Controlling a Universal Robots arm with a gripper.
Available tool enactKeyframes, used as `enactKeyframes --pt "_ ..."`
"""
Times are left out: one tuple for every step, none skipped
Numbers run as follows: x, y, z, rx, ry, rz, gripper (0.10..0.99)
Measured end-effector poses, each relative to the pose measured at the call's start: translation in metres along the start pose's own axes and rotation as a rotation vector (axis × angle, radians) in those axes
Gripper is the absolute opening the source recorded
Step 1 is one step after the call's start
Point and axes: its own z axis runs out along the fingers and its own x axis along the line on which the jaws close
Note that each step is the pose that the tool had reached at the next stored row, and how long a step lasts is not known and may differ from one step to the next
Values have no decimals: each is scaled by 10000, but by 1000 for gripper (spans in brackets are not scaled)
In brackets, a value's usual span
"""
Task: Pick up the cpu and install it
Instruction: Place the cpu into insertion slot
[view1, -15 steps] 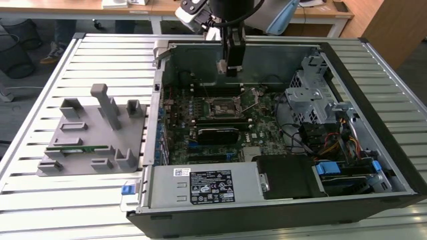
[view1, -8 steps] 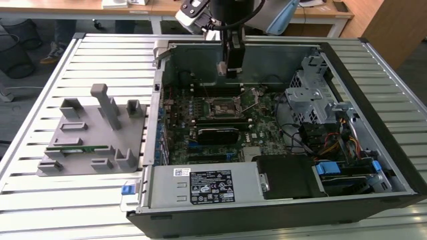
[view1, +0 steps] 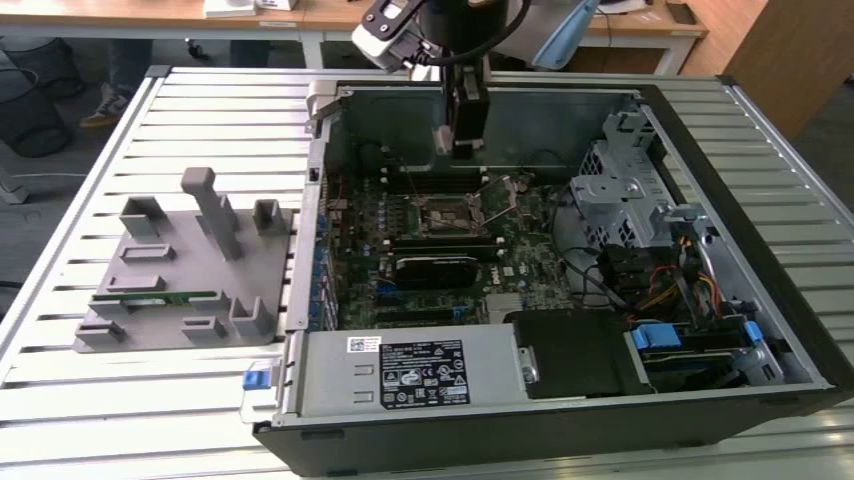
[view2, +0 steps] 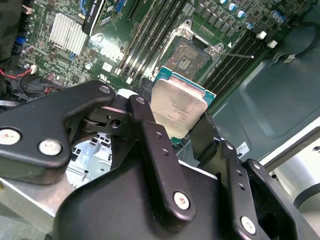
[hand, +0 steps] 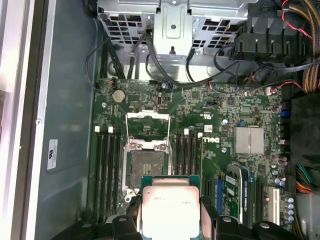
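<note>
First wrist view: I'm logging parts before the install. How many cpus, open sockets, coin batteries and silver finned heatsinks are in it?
cpu: 1
socket: 1
coin battery: 1
silver heatsink: 1
Total: 4

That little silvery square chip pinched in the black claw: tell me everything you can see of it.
The small flat square cpu has a silvery-grey metal top with faint print and a thin green edge. The black gripper clamps it by two opposite sides, metal top facing the wrist cameras. It hangs inside the open computer case, above the green motherboard, close to the open metal-framed socket but not seated in it. Nothing else touches it.
</note>
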Motion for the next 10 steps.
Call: enactKeyframes --pt "0 3 14 2 0 -2 545" --pt "0 6 30 2 3 -2 545" --pt "0 15 48 6 5 1 545" --pt "-1 34 69 12 4 0 545" --pt "1 59 88 21 2 1 545" --pt "4 88 108 29 3 1 545" --pt "12 110 129 33 4 0 545" --pt "30 116 148 37 5 2 545" --pt "58 116 166 36 5 1 545" --pt "88 116 185 36 6 -6 545"
